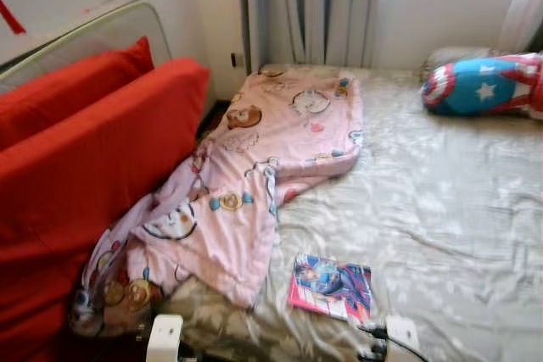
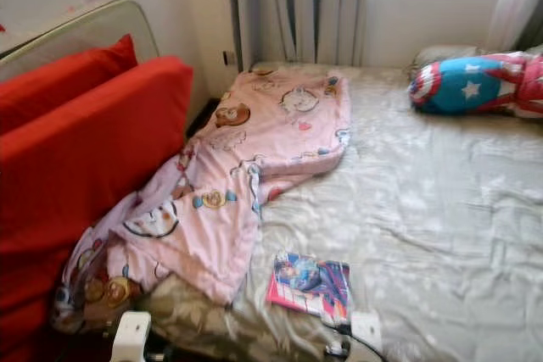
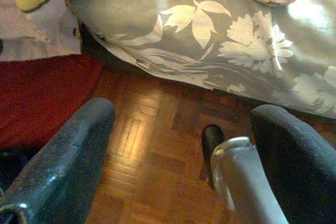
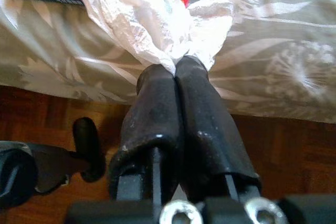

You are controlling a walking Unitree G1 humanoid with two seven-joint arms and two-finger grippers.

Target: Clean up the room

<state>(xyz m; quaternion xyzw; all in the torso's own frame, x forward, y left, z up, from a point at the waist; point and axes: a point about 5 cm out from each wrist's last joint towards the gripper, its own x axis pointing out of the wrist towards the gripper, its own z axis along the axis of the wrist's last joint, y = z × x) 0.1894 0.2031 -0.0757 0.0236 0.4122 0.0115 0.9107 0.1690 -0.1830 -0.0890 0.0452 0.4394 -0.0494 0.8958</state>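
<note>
My right gripper (image 4: 176, 69) is shut on a crumpled white plastic bag (image 4: 152, 19), held just off the bed's near edge. Right behind the bag, a pink and blue comic book (image 1: 333, 286) lies flat on the grey flowered sheet (image 1: 441, 209). A pink cartoon quilt (image 1: 254, 167) sprawls over the bed's left side and hangs off its near left corner. My left gripper (image 3: 184, 114) is open and holds nothing. It hangs high above the parquet floor (image 3: 152, 171), beside the bed's corner.
Big red cushions (image 1: 85, 167) lean along the bed's left side, with a pale mattress (image 1: 93, 31) behind them. A blue, red and white star pillow (image 1: 484, 84) lies at the far right. Curtains (image 1: 310, 6) and a wall close the back.
</note>
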